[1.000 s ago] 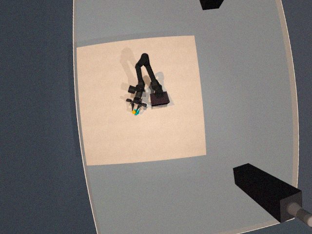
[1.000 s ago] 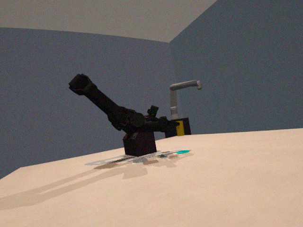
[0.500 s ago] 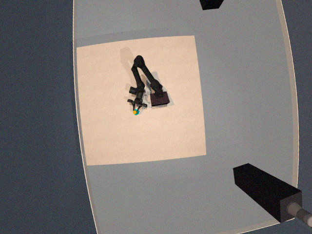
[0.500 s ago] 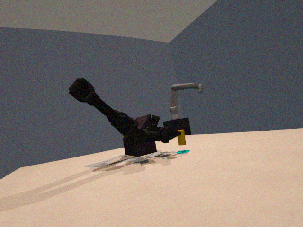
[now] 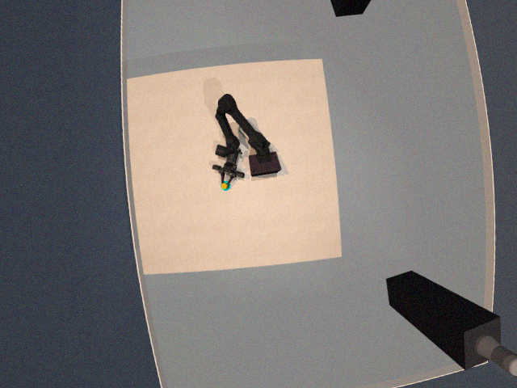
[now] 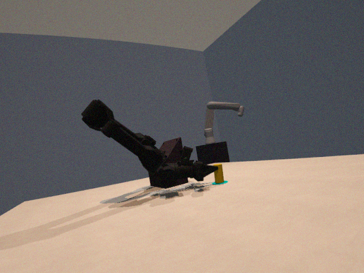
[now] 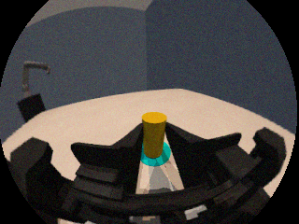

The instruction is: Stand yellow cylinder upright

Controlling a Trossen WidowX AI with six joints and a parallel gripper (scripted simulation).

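Observation:
The yellow tall cylinder (image 5: 224,186) (image 6: 219,175) (image 7: 153,137) is upright, leaning very slightly in the exterior view. Its lower end is at the cyan circle (image 5: 226,190) (image 6: 225,182) (image 7: 155,161), with cyan showing around it. Whether its base touches the surface or stands a hair above it is hard to tell. My gripper (image 5: 225,183) (image 6: 218,168) (image 7: 153,126) is shut on the upper part of the cylinder, one finger on each side, reaching in nearly level. The far side of the cylinder's base is hidden.
My arm's base (image 5: 265,164) (image 6: 173,152) stands close beside the gripper on the pale table top (image 5: 250,229) (image 6: 205,229). A grey arm on a dark block (image 6: 212,152) (image 7: 32,107) is in the background. Another large dark block (image 5: 430,313) lies beyond the table top in the top view.

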